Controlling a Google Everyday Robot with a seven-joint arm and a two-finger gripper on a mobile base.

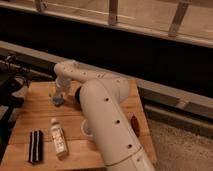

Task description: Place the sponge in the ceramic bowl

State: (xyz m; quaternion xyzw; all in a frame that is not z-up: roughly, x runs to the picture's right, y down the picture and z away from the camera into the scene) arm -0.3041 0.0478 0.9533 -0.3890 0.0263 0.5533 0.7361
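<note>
The light-blue sponge [58, 100] is at the left back part of the wooden table [30, 112]. My gripper [59, 93] points down right over it, at the end of the white arm [107, 117] that reaches across the table; whether it touches the sponge is unclear. Just right of the sponge, a dark edge of the black ceramic bowl [78, 96] shows, and the arm hides most of it.
A black-and-white striped cloth [35, 146] and a white bottle-like item [58, 139] lie near the front left. A whitish cup [87, 128] peeks out beside the arm. A small reddish object [135, 124] lies at the right edge. Dark equipment [9, 80] stands at the left.
</note>
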